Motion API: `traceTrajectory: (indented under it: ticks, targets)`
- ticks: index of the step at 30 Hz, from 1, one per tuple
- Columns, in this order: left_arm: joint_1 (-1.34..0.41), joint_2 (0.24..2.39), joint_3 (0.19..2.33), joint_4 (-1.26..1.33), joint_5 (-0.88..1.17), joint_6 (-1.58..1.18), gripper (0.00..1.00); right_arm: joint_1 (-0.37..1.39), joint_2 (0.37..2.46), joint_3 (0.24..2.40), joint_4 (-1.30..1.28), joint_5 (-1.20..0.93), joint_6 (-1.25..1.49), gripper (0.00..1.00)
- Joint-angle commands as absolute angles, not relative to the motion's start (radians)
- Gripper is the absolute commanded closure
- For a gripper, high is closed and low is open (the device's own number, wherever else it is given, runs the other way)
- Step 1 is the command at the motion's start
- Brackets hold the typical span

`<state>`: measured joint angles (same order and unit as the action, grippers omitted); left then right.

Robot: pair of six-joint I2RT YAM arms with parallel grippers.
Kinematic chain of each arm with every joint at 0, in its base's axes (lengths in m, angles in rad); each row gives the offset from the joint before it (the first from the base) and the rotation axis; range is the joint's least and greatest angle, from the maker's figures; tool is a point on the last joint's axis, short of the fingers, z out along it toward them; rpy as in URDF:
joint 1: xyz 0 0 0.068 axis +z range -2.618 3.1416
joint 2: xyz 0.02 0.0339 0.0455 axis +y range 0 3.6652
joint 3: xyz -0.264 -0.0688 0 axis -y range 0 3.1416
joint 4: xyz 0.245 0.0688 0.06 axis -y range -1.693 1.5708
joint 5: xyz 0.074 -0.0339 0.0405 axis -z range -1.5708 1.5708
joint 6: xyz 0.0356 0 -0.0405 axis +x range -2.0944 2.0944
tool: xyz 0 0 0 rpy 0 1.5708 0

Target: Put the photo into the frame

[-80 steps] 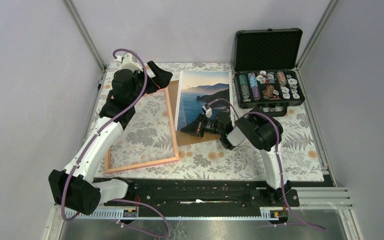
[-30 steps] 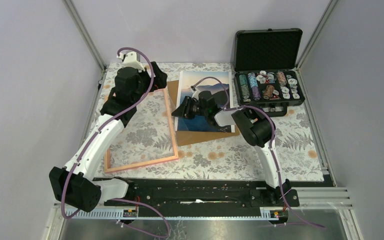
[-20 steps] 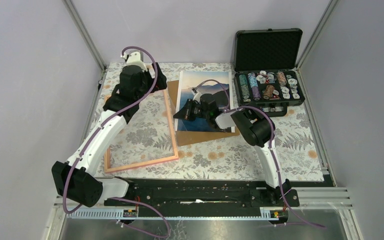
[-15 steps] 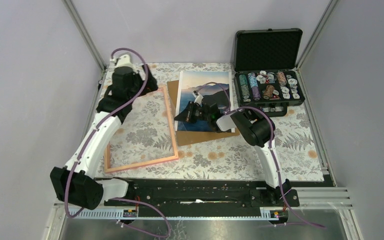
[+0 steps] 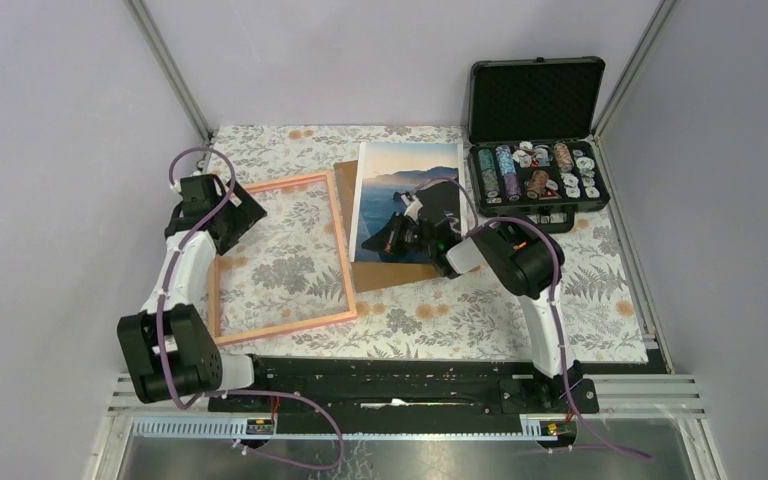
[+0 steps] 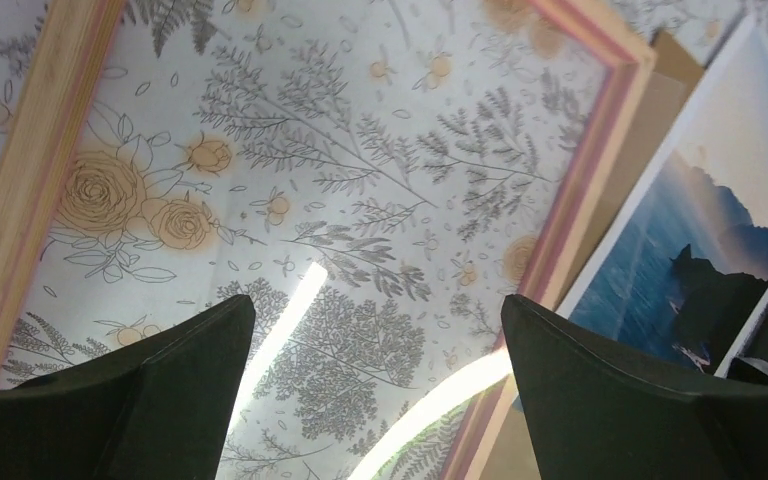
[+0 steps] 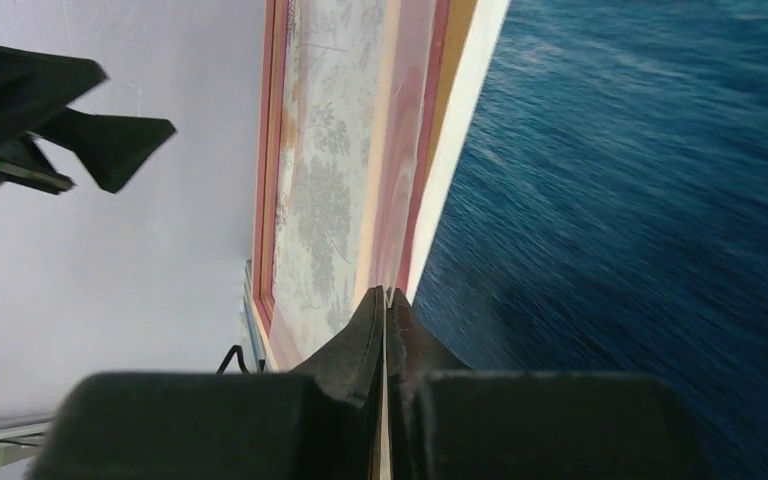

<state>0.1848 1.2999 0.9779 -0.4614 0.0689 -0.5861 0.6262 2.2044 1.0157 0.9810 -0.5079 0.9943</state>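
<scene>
My right pincer (image 7: 385,295) is closed tight, tips down on the photo (image 5: 410,185) near its left edge; whether paper is pinched I cannot tell. The photo lies on a brown board (image 5: 400,275) beside the frame (image 5: 285,328). My left pincer (image 6: 377,300) gapes empty over the frame's far left corner.

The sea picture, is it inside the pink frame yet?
Not yet. The photo lies on a brown board beside the frame, whose pane shows only flowery tablecloth.
</scene>
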Motion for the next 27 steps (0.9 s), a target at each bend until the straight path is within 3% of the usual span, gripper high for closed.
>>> traceTrajectory:
  ticks: [1,10,19,27]
  targets:
    - [0.223,1.368,0.968,-0.369,0.170,-0.621,0.01,0.564,2.118,0.972,1.038,-0.487,0.956,1.00]
    - [0.238,1.467,0.845,-0.271,0.269,-0.725,0.01,0.545,2.098,0.939,1.048,-0.478,0.963,1.00]
    - [0.206,1.276,0.573,-0.179,0.201,-0.804,0.01,0.541,2.067,0.922,1.032,-0.467,0.937,1.00]
    - [0.177,1.208,0.505,-0.247,0.257,-0.841,0.01,0.542,2.097,0.934,1.057,-0.490,0.963,1.00]
